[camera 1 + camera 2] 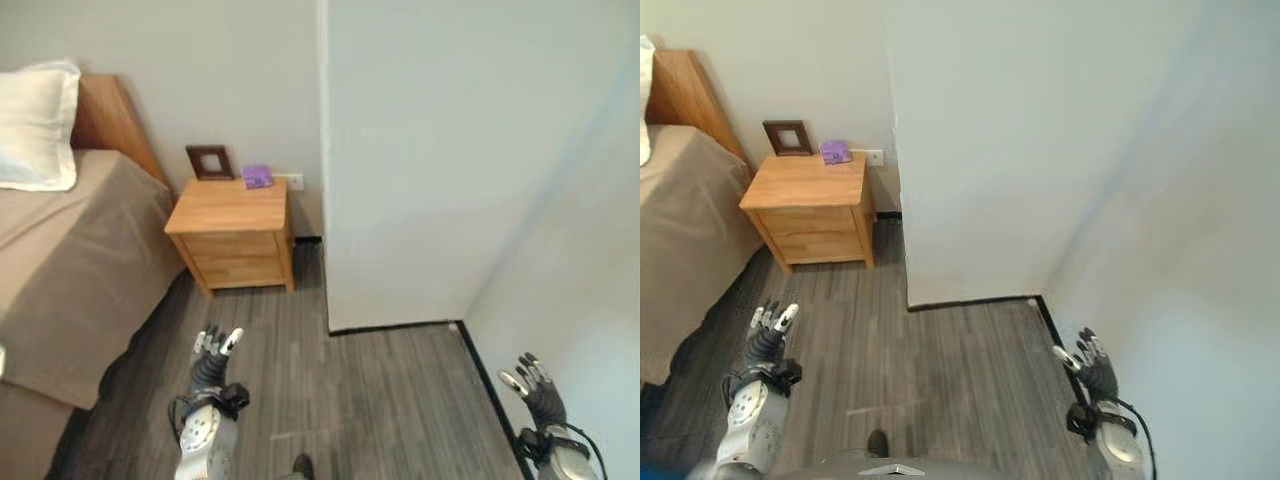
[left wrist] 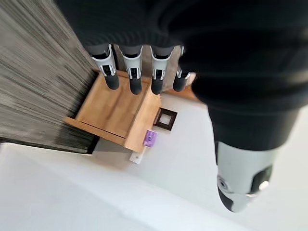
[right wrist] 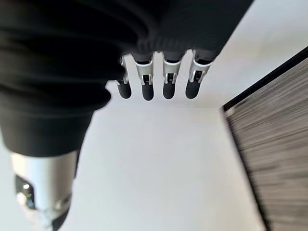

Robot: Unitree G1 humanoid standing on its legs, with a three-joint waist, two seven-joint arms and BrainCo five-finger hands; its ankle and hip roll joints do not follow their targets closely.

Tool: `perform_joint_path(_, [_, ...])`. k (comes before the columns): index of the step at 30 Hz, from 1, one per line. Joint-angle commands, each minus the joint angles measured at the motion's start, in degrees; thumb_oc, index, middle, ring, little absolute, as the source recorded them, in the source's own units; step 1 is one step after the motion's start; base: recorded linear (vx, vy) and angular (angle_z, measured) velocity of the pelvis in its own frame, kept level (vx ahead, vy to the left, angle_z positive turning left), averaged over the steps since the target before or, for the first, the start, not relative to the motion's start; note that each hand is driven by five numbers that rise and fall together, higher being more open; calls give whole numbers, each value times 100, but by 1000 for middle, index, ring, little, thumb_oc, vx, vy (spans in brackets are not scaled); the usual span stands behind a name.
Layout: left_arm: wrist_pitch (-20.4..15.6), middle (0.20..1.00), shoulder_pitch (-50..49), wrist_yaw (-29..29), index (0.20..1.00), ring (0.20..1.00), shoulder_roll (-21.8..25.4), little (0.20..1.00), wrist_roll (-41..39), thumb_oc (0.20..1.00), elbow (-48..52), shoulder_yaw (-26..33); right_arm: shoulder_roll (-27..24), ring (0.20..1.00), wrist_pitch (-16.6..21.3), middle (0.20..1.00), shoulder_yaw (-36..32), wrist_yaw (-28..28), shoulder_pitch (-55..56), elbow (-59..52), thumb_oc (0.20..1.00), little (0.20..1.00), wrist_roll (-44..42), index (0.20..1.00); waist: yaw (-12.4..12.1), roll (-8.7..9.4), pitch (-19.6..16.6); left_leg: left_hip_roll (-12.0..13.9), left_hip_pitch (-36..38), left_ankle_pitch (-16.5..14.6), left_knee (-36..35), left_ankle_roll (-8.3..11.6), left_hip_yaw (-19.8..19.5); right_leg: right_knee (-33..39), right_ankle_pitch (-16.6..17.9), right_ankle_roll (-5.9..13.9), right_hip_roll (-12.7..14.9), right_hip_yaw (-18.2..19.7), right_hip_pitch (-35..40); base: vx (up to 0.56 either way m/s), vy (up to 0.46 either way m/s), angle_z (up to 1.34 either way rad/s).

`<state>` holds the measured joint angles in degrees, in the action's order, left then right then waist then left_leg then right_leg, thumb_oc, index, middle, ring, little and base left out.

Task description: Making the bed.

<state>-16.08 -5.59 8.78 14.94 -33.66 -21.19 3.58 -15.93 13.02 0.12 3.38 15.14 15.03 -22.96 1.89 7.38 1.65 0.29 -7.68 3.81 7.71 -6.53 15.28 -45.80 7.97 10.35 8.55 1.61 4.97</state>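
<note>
Both hands hang empty over the grey wood-grain floor (image 1: 380, 390), and I read them as relaxed with straight fingers: my left hand (image 1: 213, 352) low in front of the bed, my right hand (image 1: 535, 388) close to the pale wall (image 1: 440, 150) on the far side. From the left eye I get the bed (image 1: 70, 260) along the left edge, its smooth tan cover draping down the side, a white pillow (image 1: 35, 125) propped against the slanted wooden headboard (image 1: 105, 115); the right eye cuts most of that off and leaves just a sliver of pillow. Beside the bed stands a boxy light-wood nightstand (image 1: 232, 232) with drawers, carrying a small dark square picture frame (image 1: 209, 162) leaning at the wall and a little purple object (image 1: 257, 176) next to it. Past my left fingers (image 2: 134, 72) the wrist camera looks onto that nightstand top, frame and purple piece, plus a white wall socket (image 2: 136, 157) nearby. My right wrist camera sees straight fingers (image 3: 147, 79) against plain wall, dark skirting and floor.
</note>
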Motion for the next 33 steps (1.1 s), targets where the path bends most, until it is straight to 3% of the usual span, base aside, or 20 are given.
perform_joint_path(1, [-385, 1000, 582, 59, 1000, 1000, 206, 1000, 177, 1000, 483, 35, -409, 1000, 302, 1000, -240, -13, -401, -146, 1000, 1000, -5, 1000, 232, -560, 589, 362, 526, 121, -769, 564, -493, 864, 284, -151, -239, 355, -749, 526, 322, 28])
perform_joint_path(2, [-394, 1000, 613, 32, 1000, 1000, 270, 1000, 233, 1000, 526, 58, -403, 1000, 290, 1000, -210, -47, -377, -127, 1000, 1000, 23, 1000, 343, -619, 662, 322, 801, 89, -953, 557, -592, 684, -29, -252, -218, 284, -1229, 548, 252, 32])
perform_joint_path(3, [-394, 1000, 650, 35, 1000, 1000, 317, 1000, 291, 1000, 553, 51, -405, 1000, 279, 1000, -190, -65, -337, -125, 1000, 1000, 55, 1000, 420, -656, 672, 319, 959, 64, -1032, 578, -610, 1000, -106, -290, -88, 41, -1408, 454, 86, 58])
perform_joint_path(4, [-409, 1000, 699, 15, 1000, 1000, 379, 1000, 329, 1000, 614, 58, -415, 1000, 261, 1000, -173, -85, -315, -135, 1000, 1000, 126, 1000, 500, -647, 698, 270, 1130, 5, -1127, 630, -665, 1652, -242, -284, 45, -227, -1503, 552, -37, 70])
perform_joint_path(5, [-456, 1000, 723, -62, 1000, 1000, 348, 1000, 204, 1000, 596, 19, -431, 1000, 241, 1000, -159, -126, -283, -118, 1000, 1000, 121, 1000, 609, -538, 652, 113, 1308, -134, -1192, 700, -782, 3000, -367, -206, -77, -282, -1445, 409, -66, 75])
perform_joint_path(6, [-458, 1000, 724, -64, 1000, 1000, 350, 1000, 202, 1000, 594, 20, -431, 1000, 241, 1000, -158, -127, -284, -117, 1000, 1000, 121, 1000, 623, -550, 662, 127, 1313, -124, -1195, 702, -797, 3070, -324, -210, -88, -306, -1401, 386, -98, 62])
perform_joint_path(7, [-538, 1000, 775, -47, 1000, 1000, 346, 1000, 161, 1000, 572, -25, -480, 1000, 246, 1000, -156, -157, -252, -69, 1000, 1000, 126, 1000, 743, -493, 643, 89, 1391, -210, -1239, 714, -944, 3761, -519, -168, -398, 124, -1271, 252, -74, 68])
perform_joint_path(8, [-503, 1000, 753, -134, 1000, 1000, 293, 1000, 169, 1000, 475, -125, -404, 1000, 232, 1000, -143, -205, -177, 16, 1000, 1000, -44, 1000, 682, -393, 537, 46, 1387, -237, -1205, 716, -1132, 3921, -651, -175, -483, 631, -904, 255, -72, 76])
perform_joint_path(14, [-361, 1000, 256, -243, 1000, 1000, 137, 1000, 96, 1000, 344, -70, -568, 1000, 275, 1000, -361, -185, -236, 2, 1000, 1000, -67, 1000, 503, -371, 238, 15, 1318, -223, -1271, 727, -1439, 4761, -608, -319, -466, 461, -279, 195, -93, 116])
perform_joint_path(26, [-327, 1000, 78, -282, 1000, 1000, 6, 1000, -45, 1000, 365, -105, -567, 1000, 253, 1000, -259, -192, -221, 107, 1000, 1000, 98, 1000, 464, -354, 139, 32, 1334, -294, -1271, 761, -1514, 4889, -676, -382, -535, 468, -128, 51, -22, -18])
perform_joint_path(30, [-382, 1000, 197, -203, 1000, 1000, 25, 1000, -45, 1000, 321, -81, -576, 1000, 308, 1000, -164, -185, -372, 111, 1000, 1000, 165, 1000, 386, -367, 269, 95, 1386, -299, -1271, 729, -1504, 4216, -722, -340, -635, 473, -492, -36, -15, -1])
perform_joint_path(31, [-402, 1000, 244, -202, 1000, 1000, 68, 1000, -57, 1000, 364, -74, -595, 1000, 308, 1000, -113, -205, -437, 90, 1000, 1000, 179, 1000, 367, -372, 359, 133, 1323, -253, -1218, 741, -1506, 3936, -776, -313, -709, 552, -655, -219, -73, -26])
perform_joint_path(32, [-478, 1000, 378, -208, 1000, 1000, 187, 1000, -82, 1000, 316, -105, -595, 1000, 322, 1000, -26, -235, -505, 70, 1000, 1000, 174, 1000, 399, -334, 488, 127, 1039, -188, -978, 750, -1827, 3521, -979, -289, -966, 1265, -779, -238, -105, -25])
perform_joint_path(33, [-485, 1000, 457, -206, 1000, 1000, 225, 1000, -77, 1000, 306, -150, -612, 1000, 330, 1000, 12, -248, -512, 41, 1000, 1000, 170, 1000, 379, -324, 521, 125, 910, -143, -883, 753, -2037, 3348, -1058, -323, -1063, 1570, -711, -231, -161, 0])
